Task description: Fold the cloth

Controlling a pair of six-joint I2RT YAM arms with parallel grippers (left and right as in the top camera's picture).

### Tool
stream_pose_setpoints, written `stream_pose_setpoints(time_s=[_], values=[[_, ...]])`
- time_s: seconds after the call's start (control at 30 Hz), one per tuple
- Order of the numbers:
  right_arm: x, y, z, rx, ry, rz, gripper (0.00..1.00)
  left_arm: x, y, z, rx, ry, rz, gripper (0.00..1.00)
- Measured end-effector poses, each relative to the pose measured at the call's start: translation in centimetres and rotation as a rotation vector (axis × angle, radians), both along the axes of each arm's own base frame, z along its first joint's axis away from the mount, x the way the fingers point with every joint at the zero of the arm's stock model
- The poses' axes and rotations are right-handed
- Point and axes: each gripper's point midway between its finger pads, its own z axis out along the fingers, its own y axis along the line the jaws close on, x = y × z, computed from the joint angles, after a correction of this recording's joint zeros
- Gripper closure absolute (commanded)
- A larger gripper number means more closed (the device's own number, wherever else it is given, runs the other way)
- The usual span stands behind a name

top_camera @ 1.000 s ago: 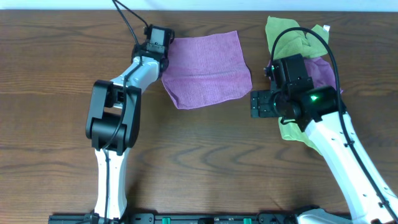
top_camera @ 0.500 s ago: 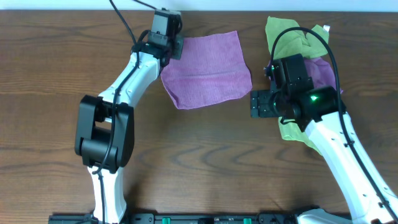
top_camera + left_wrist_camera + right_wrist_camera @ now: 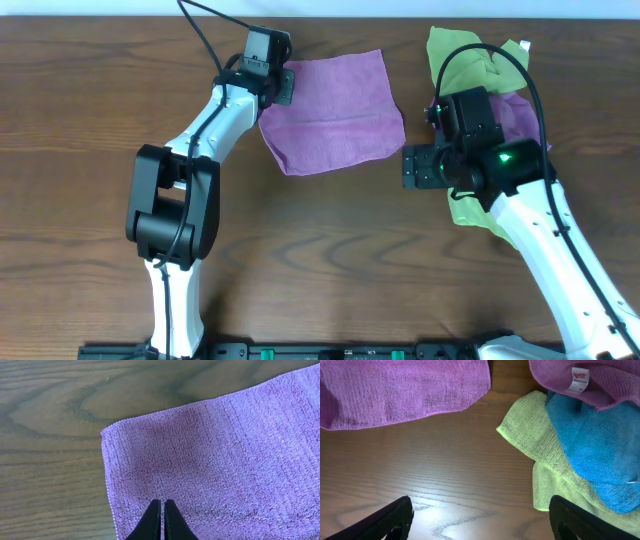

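Note:
The mauve cloth (image 3: 335, 110) lies flat on the wooden table, far of centre, with a crease running across its middle. My left gripper (image 3: 285, 85) is shut, its tips over the cloth's far-left part. In the left wrist view the closed fingertips (image 3: 161, 505) sit just inside the cloth's (image 3: 225, 460) left edge, near a corner, with no fold visibly pinched. My right gripper (image 3: 412, 168) is open and empty over bare wood, just right of the cloth's near-right corner. In the right wrist view the cloth (image 3: 395, 390) lies beyond the open jaws (image 3: 480, 507).
A pile of cloths lies at the right under my right arm: a green one (image 3: 455, 55), a blue one (image 3: 595, 445) and a purple one with a white tag (image 3: 600, 380). The table's far edge runs just behind the cloth.
My left gripper has moved from the cloth's left edge toward the far side and then right, onto the cloth's far-left part. The right arm and the cloth have not moved.

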Motion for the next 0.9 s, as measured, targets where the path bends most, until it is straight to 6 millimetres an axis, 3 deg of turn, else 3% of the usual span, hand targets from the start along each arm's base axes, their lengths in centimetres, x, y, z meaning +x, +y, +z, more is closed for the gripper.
stream_pose_setpoints(time_s=[0.3, 0.57, 0.9], values=[[0.0, 0.0, 0.0, 0.000, -0.001, 0.000, 0.12, 0.5, 0.5, -3.9, 0.003, 0.038, 0.009, 0.94], [0.0, 0.0, 0.0, 0.000, -0.002, 0.000, 0.12, 0.5, 0.5, -4.3, -0.002, 0.045, 0.008, 0.94], [0.0, 0.0, 0.0, 0.000, 0.000, 0.000, 0.11, 0.1, 1.5, -6.4, 0.026, 0.088, 0.031, 0.94]])
